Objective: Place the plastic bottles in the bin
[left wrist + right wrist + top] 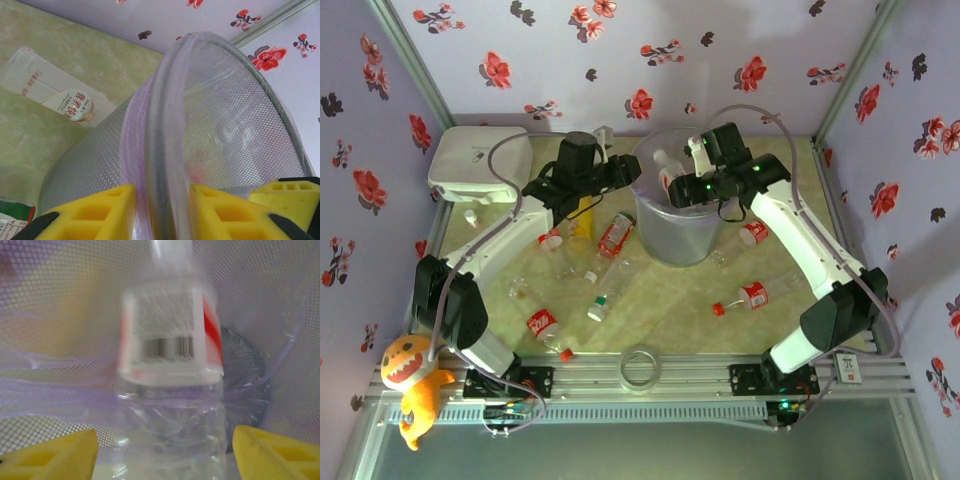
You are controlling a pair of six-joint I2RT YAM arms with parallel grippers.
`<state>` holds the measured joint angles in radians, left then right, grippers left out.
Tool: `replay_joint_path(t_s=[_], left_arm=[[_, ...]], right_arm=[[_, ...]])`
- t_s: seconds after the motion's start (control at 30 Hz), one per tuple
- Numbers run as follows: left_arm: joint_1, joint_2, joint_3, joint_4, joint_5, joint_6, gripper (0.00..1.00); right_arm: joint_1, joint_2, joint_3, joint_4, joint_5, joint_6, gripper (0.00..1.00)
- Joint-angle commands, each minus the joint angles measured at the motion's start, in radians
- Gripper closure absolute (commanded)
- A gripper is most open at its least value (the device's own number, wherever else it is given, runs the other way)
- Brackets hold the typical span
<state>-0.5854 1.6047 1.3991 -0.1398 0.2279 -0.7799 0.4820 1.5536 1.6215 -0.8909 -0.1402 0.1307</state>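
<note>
Yellow fingers (50, 457) of your right claw (165, 460) sit closest, one on each side of a clear bottle (170, 365) with a red and white label. The fingers are apart. You can see a thin gap between each one and the bottle, so the claw does not look like it is squeezing. The bottle is blurry.

That bottle is inside the bin (270, 300), with mesh wall all around it. Its long way runs straight out from the claw, thin neck end first, pointing at the bin's mesh wall. I think letting go is the step in hand. Nothing needs turning; the bottle only has to drop.

Your left claw (162, 212) is clamped on the bin's rim, one finger outside the wall and one inside. It looks like it is keeping the bin steady.

More bottles lie flat on the table (650, 300). A capped bottle (752, 293) lies near your right arm, so I would guess that arm is the one to reach it.
</note>
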Motion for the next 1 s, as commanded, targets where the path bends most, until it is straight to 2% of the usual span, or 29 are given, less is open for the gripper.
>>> replay_joint_path(t_s=[0.0,0.3,0.53,0.7,0.8,0.97], left_arm=[[-0.011,0.026,0.018,-0.003,-0.008,0.005,0.67],[-0.011,0.026,0.013,-0.003,-0.01,0.006,0.68],[-0.011,0.024,0.008,0.0,-0.016,0.008,0.68],[-0.011,0.026,0.003,0.011,-0.021,0.007,0.68],[-0.011,0.027,-0.003,0.02,-0.022,0.004,0.67],[-0.012,0.025,-0.008,0.028,-0.026,0.0,0.68]], right_arm=[[-0.008,0.017,0.032,0.002,-0.023,-0.006,0.26],[-0.015,0.004,0.107,-0.033,0.001,0.0,0.25],[-0.09,-0.113,0.108,-0.055,0.065,0.076,0.25],[-0.215,-0.227,0.05,-0.076,0.125,0.134,0.25],[-0.335,-0.262,-0.01,-0.096,0.128,0.162,0.26],[-0.498,-0.294,-0.208,-0.021,0.125,0.223,0.27]])
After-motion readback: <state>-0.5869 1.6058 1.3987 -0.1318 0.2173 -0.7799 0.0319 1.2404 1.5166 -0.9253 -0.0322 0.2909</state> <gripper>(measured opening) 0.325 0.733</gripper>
